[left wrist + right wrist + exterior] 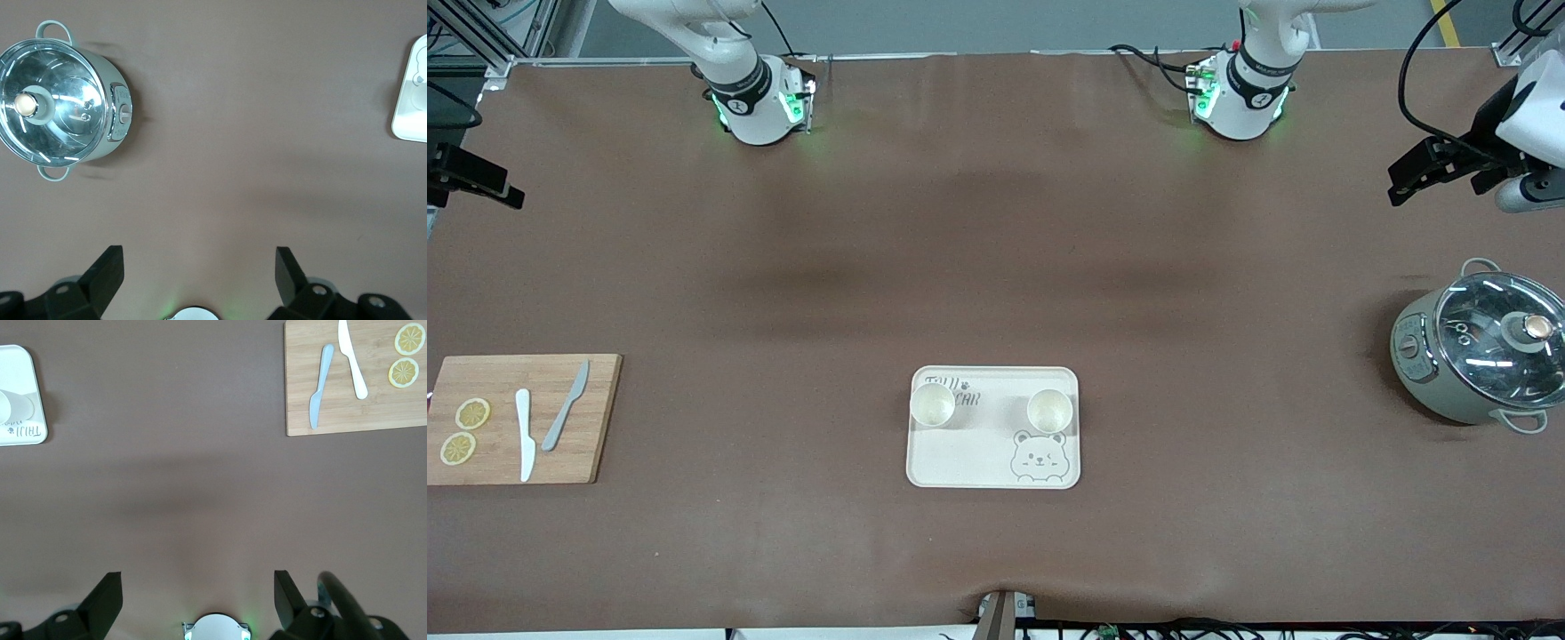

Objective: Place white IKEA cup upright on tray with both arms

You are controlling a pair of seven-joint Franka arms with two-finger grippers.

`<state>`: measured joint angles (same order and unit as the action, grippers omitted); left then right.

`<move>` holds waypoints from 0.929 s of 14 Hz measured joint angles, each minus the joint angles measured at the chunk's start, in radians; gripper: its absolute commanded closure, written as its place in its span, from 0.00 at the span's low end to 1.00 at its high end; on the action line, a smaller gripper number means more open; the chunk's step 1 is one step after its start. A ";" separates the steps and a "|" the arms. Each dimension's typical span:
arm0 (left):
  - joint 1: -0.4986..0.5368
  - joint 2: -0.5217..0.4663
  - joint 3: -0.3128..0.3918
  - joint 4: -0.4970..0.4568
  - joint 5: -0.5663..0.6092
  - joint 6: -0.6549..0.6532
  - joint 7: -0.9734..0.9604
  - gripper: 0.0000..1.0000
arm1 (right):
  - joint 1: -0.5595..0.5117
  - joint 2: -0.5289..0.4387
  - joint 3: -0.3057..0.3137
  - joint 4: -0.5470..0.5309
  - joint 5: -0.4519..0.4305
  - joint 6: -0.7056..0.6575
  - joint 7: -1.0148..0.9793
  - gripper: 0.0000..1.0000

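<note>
**A:** Start nearest the front camera. What do you see?

**B:** The tray (993,428) sits closest, middle of the worktop (996,267), with two white cups (932,404) (1049,410) upright on it, side by side along the edge nearer our bases. One stands on the lettering, the other just above the bear face.

**A:** And out at the ends?

**B:** A wooden cutting board (520,419) with two knives (525,434) and lemon slices (464,430) lies toward my right arm's end; a lidded pot (1482,348) stands toward my left arm's end.

**A:** Your fingers?

**B:** My left fingers (193,273) are spread wide and empty, over bare worktop near the pot. My right fingers (193,595) are likewise wide apart, holding nothing, over bare worktop between board and tray (both well away from the cups).

**A:** So which step?

**B:** Placement looks done, I judge. Next calls only for both arms to wait clear.
</note>
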<state>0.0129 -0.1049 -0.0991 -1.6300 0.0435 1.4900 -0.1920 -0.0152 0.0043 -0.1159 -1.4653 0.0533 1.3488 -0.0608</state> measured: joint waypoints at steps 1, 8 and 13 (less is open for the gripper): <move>0.000 0.000 0.000 0.000 0.000 0.000 0.000 0.00 | 0.000 0.000 0.002 0.000 0.000 0.006 0.000 0.00; 0.000 0.001 0.000 0.000 0.000 0.000 0.000 0.00 | 0.000 0.000 -0.001 0.000 0.000 0.013 0.000 0.00; 0.001 0.007 0.000 -0.001 0.000 0.004 0.000 0.00 | 0.000 0.000 0.000 0.000 0.000 0.012 0.000 0.00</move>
<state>0.0135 -0.0983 -0.0990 -1.6306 0.0435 1.4943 -0.1920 -0.0157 0.0043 -0.1162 -1.4653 0.0532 1.3604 -0.0611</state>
